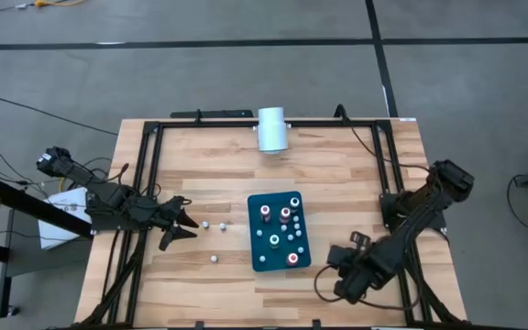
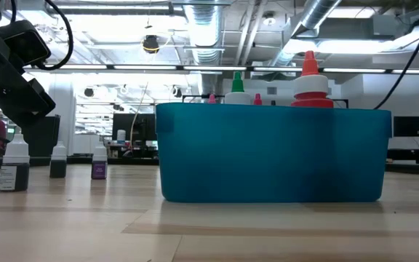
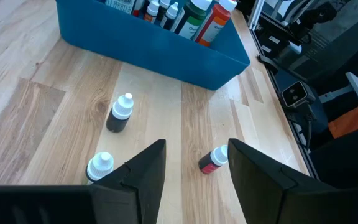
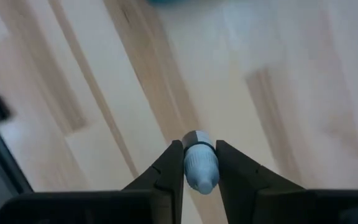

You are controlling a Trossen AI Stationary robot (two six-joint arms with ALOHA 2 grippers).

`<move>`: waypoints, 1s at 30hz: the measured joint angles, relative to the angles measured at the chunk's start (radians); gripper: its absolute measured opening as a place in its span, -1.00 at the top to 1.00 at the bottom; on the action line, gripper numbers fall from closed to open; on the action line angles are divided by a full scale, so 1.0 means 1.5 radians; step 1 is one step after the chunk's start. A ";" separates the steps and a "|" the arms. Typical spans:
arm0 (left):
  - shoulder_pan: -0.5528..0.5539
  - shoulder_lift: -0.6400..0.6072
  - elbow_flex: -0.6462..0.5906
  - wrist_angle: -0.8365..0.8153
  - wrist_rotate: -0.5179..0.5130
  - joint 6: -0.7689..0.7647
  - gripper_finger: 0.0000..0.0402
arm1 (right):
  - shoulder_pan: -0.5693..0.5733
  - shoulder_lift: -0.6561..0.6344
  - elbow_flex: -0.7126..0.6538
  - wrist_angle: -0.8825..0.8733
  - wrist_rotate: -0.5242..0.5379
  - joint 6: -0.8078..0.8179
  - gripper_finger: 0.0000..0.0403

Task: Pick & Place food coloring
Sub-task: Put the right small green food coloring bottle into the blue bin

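The right gripper (image 4: 200, 163) is clenched on a small food coloring bottle (image 4: 199, 167) near the bench's front right edge. Lift it straight and carry it over the teal tray (image 1: 257, 234) before releasing, clear of the bottles already inside. The left gripper (image 1: 180, 226) waits half spread by three loose bottles (image 1: 214, 258) left of the tray.

**Two dark arms, blunt black fingers**

Both arms are black from base to tip. The left arm (image 1: 108, 203) is built of chunky, boxy segments joined by rounded joints, with thin dark cables trailing off near its base at the worktop's left edge. The right arm (image 1: 401, 234) is the same make, with a looping black cable beside its wrist near the worktop's right edge. The left fingers (image 3: 145, 174) are matte black wedges with flat inner faces and slanted, angular tops, widening toward the wrist. The right fingers (image 4: 169, 171) are likewise black, narrow at the tips and broadening into a solid dark block behind.
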 joint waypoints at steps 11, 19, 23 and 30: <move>0.000 0.000 0.000 0.000 0.000 -0.009 0.18 | -0.069 -0.018 0.120 -0.040 0.087 -0.144 0.66; 0.000 0.000 0.000 0.006 0.000 -0.010 0.18 | -0.096 -0.108 0.137 -0.033 0.154 -0.188 0.66; 0.000 0.000 0.000 0.006 0.000 -0.010 0.18 | -0.119 -0.141 0.137 -0.025 0.157 -0.211 0.66; 0.000 0.000 0.000 0.006 0.000 -0.010 0.18 | -0.176 -0.147 0.137 0.040 0.149 -0.300 0.66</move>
